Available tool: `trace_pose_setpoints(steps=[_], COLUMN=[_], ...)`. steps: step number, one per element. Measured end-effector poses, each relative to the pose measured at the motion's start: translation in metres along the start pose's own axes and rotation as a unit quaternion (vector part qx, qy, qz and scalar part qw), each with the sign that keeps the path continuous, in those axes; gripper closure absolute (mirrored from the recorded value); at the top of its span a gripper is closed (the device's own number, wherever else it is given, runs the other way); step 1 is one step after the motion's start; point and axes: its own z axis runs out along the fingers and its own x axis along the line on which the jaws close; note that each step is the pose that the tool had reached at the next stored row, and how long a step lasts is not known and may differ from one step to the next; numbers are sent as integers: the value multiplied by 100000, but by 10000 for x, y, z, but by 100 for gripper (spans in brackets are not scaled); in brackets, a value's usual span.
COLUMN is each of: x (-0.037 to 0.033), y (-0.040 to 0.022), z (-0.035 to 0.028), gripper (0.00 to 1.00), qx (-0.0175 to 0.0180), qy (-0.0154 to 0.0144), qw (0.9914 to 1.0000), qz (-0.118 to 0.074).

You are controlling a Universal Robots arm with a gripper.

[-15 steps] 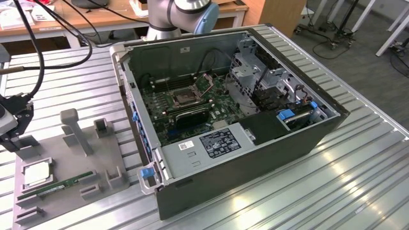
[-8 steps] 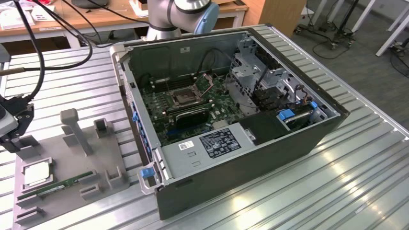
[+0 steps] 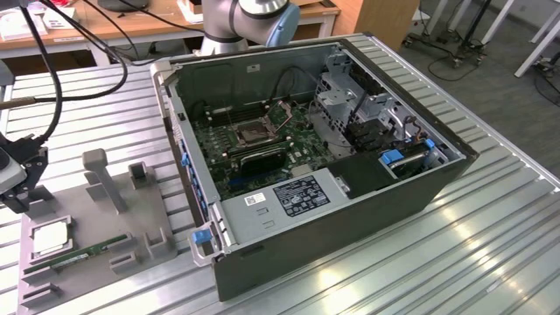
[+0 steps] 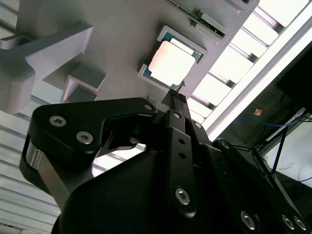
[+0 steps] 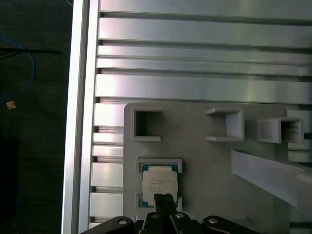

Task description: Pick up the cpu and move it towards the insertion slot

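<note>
The cpu [image 3: 51, 237] lies flat in a grey tray [image 3: 166, 207] recess at the exterior view's lower left, well apart from the insertion slot [image 3: 254, 133]. We judge it light, stiff and fragile, best taken by its rim edges. The gripper [image 5: 163, 199] hovers over it, fingers pressed together, holding nothing. Its printed lettering is too small to read.

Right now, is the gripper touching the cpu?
No. In the first wrist view the gripper overlaps the cpu, but that camera looks along the gripper, and the fingers are well above the cpu.
</note>
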Motion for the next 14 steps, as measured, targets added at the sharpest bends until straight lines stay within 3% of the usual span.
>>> trace_pose_setpoints(steps=[14], x=[0], y=[-21], z=[151], gripper=[89], qx=[2], qy=[0], qw=[100000], qz=[-5])
